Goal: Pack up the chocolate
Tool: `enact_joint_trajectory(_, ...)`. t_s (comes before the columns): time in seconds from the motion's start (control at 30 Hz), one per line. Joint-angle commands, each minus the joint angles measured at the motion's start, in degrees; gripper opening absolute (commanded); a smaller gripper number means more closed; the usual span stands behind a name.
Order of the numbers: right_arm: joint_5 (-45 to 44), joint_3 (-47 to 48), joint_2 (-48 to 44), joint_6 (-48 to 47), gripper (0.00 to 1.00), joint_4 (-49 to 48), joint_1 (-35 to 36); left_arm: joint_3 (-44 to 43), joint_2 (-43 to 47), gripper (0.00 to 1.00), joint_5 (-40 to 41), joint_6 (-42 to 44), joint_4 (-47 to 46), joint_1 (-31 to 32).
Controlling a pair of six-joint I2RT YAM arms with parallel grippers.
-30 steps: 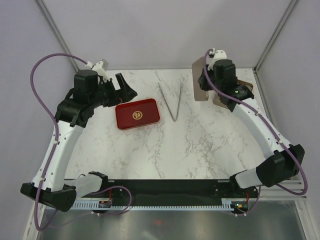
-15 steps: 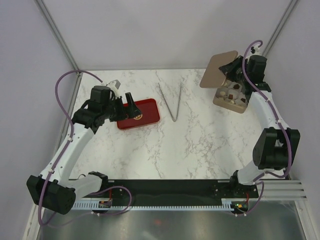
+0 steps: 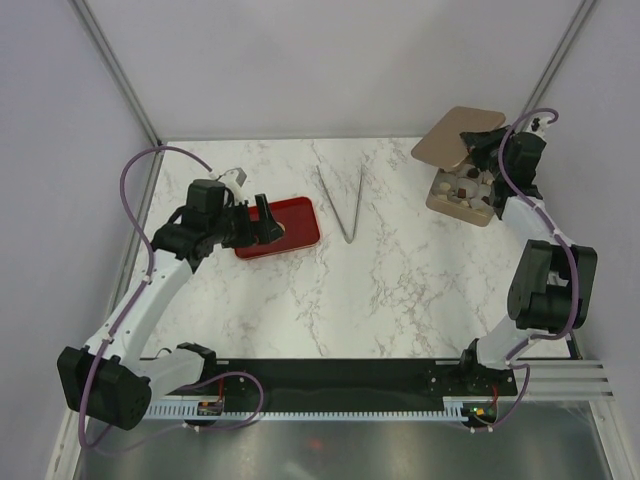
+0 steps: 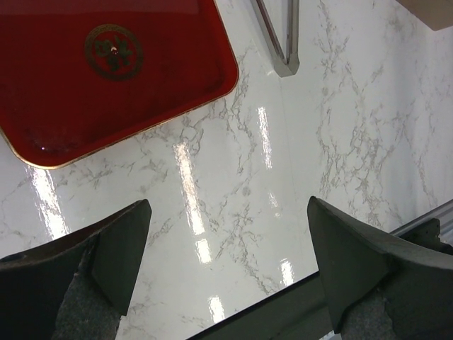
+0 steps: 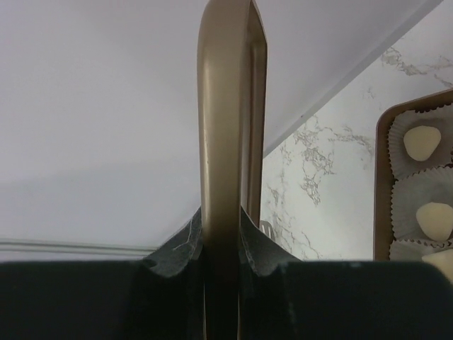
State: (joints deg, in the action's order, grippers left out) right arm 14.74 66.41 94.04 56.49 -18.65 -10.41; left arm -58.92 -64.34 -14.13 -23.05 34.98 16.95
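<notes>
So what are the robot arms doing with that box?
The right gripper is shut on the tan lid, holding it up off the open box at the far right corner. The chocolates sit inside. The left gripper is open and empty, hovering by the red tin. The tongs lie untouched in the middle.

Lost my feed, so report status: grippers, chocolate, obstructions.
Left gripper open, empty, by the red tin. Right gripper shut on the brown lid, held up. Chocolates sitting in their uncovered box. Tongs lie clear.
</notes>
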Motion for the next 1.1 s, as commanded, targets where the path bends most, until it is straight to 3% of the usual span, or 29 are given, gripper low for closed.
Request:
enact_joint_trajectory(0.0, 0.7, 1.9, 2.8, 5.3, 0.02, -9.0, -1.4, 0.7, 1.1, 1.00, -1.9, 3.3, -2.9, -0.3)
enact_joint_trajectory(0.3, 23.2, 7.0, 10.7, 2.2, 0.03, -6.9, -9.2, 0.5, -0.3, 1.00, -4.5, 4.0, -3.4, -0.3)
enact_joint_trajectory(0.5, 29.0, 11.4, 13.9, -3.7, 0.02, 1.9, -12.3, 0.4, -1.2, 1.00, -6.2, 3.9, -3.8, -0.3)
enact_joint_trajectory(1.07, 35.7, 18.3, 23.4, -6.9, 0.04, 11.0, -15.5, 0.2, -2.8, 1.00, -6.3, 4.0, -3.8, -0.2)
